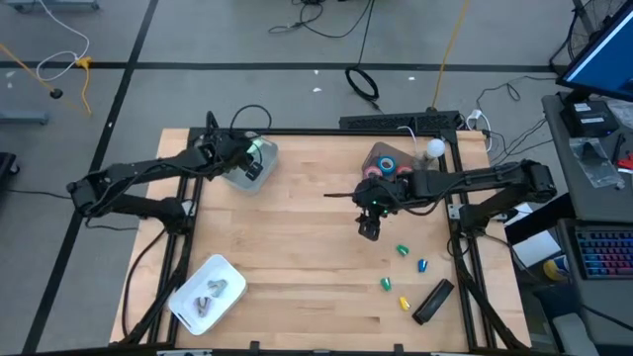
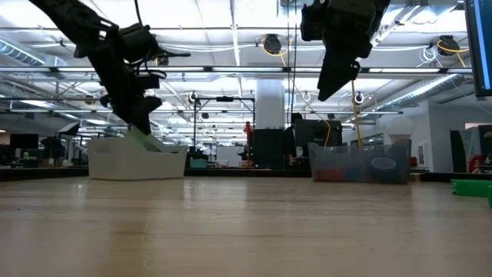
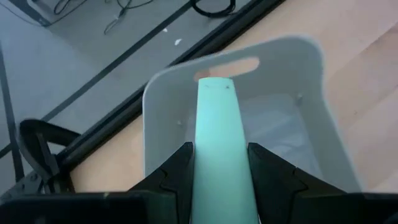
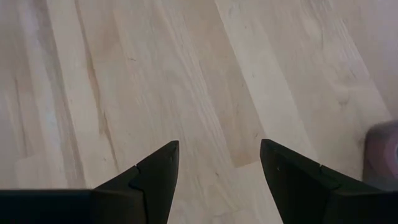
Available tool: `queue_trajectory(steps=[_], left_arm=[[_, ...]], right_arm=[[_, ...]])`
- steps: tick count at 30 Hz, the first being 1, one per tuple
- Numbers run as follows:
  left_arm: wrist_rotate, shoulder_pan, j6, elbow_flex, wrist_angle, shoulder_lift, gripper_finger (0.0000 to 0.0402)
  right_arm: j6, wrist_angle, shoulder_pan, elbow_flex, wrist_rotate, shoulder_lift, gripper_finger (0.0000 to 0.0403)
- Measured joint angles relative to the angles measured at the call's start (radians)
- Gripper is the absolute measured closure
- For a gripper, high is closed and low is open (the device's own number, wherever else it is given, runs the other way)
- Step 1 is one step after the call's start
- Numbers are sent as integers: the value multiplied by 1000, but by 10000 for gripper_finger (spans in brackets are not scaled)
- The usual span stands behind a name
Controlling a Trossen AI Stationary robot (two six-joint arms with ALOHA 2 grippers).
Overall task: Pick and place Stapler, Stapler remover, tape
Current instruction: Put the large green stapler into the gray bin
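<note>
Only the left gripper was busy when I looked. Left gripper (image 3: 219, 163) was at the far left of the wooden table (image 1: 297, 247), over a white bin (image 3: 292, 56), its fingers pinching a mint-green stapler (image 3: 219, 143) that pointed down into the bin. Right gripper (image 4: 219, 163) hung above bare wood near the middle, fingers spread with nothing between them. Red and blue tape (image 1: 388, 168) rolls sat in a clear bin (image 1: 381, 151) at the far right. A white tray (image 1: 188, 297) with small grey pieces was at the near left corner.
</note>
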Motion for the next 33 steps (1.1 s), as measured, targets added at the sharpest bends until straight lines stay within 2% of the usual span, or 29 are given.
queue_trajectory(steps=[13,21,26,33], left_arm=[[-32,17,0,-142,186,-1,276],[-39,17,6,-158,178,-1,273],[-39,17,20,-162,149,1,233],[-39,17,21,-161,124,1,221]], right_arm=[[3,43,-1,-1,0,0,186],[29,45,-1,-1,-3,0,190],[29,45,-1,-1,-3,0,190],[29,45,-1,-1,-3,0,190]])
